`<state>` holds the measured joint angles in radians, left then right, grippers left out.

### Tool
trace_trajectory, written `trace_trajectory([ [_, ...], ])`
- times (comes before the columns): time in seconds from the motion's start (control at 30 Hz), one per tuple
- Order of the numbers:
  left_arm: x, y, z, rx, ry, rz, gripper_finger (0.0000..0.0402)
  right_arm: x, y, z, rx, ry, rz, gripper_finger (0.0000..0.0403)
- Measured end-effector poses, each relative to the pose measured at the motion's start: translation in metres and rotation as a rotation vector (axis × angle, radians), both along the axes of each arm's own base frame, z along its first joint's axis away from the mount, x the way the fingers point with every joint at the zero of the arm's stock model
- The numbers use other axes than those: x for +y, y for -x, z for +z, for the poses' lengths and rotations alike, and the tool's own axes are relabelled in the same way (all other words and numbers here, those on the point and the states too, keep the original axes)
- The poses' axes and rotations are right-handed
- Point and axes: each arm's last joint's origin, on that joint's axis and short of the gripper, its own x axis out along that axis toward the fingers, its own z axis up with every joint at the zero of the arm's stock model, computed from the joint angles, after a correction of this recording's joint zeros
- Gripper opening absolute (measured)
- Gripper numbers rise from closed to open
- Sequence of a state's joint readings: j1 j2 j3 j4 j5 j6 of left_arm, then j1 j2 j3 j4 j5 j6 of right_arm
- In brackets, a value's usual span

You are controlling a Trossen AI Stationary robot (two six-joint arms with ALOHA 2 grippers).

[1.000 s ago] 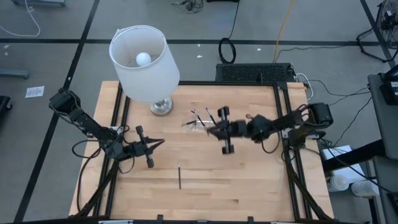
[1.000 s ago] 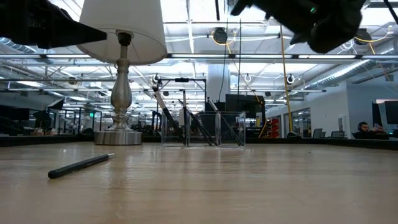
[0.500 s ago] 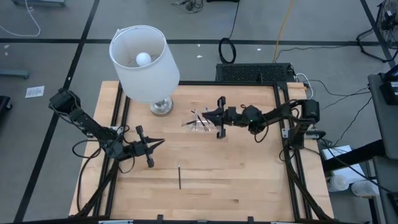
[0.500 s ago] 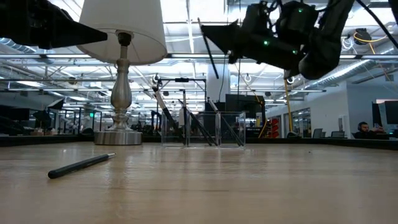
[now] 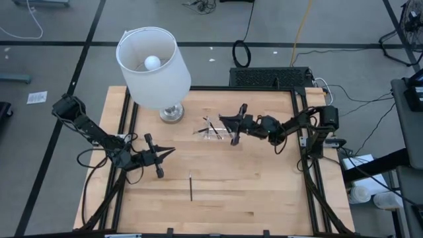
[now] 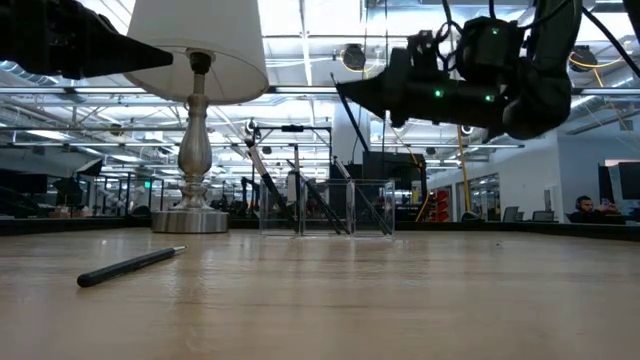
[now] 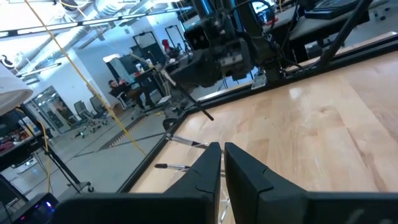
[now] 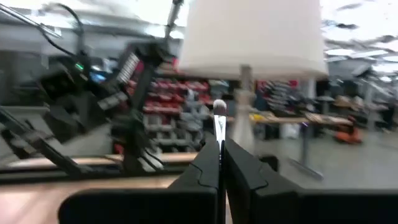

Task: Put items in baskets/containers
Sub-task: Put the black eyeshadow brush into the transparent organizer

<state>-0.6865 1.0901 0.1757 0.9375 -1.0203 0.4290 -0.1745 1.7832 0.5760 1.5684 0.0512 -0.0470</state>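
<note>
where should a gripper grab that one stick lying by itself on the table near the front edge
Take the lone stick at mid-shaft, coming straight down from above with the fingers set across its length. It lies flat on the bare table, apart from everything else, and it is thin and straight, so a middle grip should keep it balanced.

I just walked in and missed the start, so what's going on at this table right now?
The right arm's tool is shut on a thin dark brush with a pale tip, holding it in the air next to the small clear plastic container near the silver lamp with a white shade. Several similar brushes already lean inside that container. One more dark brush lies on the wooden table. The left arm's tool waits at the table's left side, shut and holding nothing.
</note>
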Motion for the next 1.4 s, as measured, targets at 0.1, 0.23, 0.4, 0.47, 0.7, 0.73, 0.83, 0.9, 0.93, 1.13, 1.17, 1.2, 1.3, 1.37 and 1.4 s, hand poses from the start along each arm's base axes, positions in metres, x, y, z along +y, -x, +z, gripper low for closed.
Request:
trace_trajectory([
  [0.1,0.000,0.000,0.000,-0.001,0.002,0.002,0.0031,0.002,0.001,-0.002,0.009,-0.012,-0.046,0.0000],
  [0.23,0.002,-0.001,0.000,-0.003,0.005,0.011,0.0031,0.011,-0.001,-0.010,0.045,-0.004,-0.121,0.0000],
  [0.4,0.003,-0.002,0.000,-0.006,0.013,0.017,0.0031,0.014,-0.004,-0.025,0.100,-0.023,-0.256,0.0000],
  [0.47,0.003,-0.002,0.000,-0.006,0.013,0.017,0.0031,0.015,-0.004,-0.032,0.127,-0.035,-0.288,0.0000],
  [0.7,0.003,-0.002,0.000,-0.004,0.010,0.017,0.0031,0.014,-0.008,-0.046,0.169,-0.045,-0.312,0.0000],
  [0.73,0.003,-0.002,0.000,-0.004,0.009,0.017,0.0031,0.014,-0.008,-0.048,0.175,-0.046,-0.313,0.0000],
  [0.83,0.003,-0.002,0.000,-0.003,0.006,0.017,0.0031,0.014,-0.008,-0.052,0.181,-0.060,-0.311,0.0000],
  [0.9,0.003,-0.002,0.000,-0.003,0.007,0.017,0.0031,0.014,-0.008,-0.056,0.198,-0.060,-0.315,0.0000],
  [0.93,0.003,-0.002,0.000,-0.004,0.008,0.017,0.0031,0.014,-0.008,-0.056,0.199,-0.061,-0.315,0.0000],
  [1.13,0.003,-0.002,0.000,-0.006,0.013,0.017,0.0031,0.014,-0.008,-0.059,0.224,-0.081,-0.312,0.0000],
  [1.17,0.003,-0.002,0.000,-0.006,0.013,0.017,0.0031,0.014,-0.008,-0.059,0.223,-0.092,-0.310,0.0000],
  [1.2,0.003,-0.002,0.000,-0.006,0.013,0.017,0.0031,0.013,-0.008,-0.060,0.228,-0.104,-0.310,0.0000],
  [1.3,0.003,-0.002,0.000,-0.006,0.014,0.017,0.0031,0.011,-0.008,-0.065,0.264,-0.132,-0.313,0.0000],
  [1.37,0.003,-0.002,0.000,-0.006,0.014,0.017,0.0031,0.011,-0.008,-0.066,0.269,-0.147,-0.313,0.0000],
  [1.4,0.003,-0.002,0.000,-0.006,0.014,0.017,0.0031,0.011,-0.008,-0.066,0.269,-0.149,-0.313,0.0000],
])
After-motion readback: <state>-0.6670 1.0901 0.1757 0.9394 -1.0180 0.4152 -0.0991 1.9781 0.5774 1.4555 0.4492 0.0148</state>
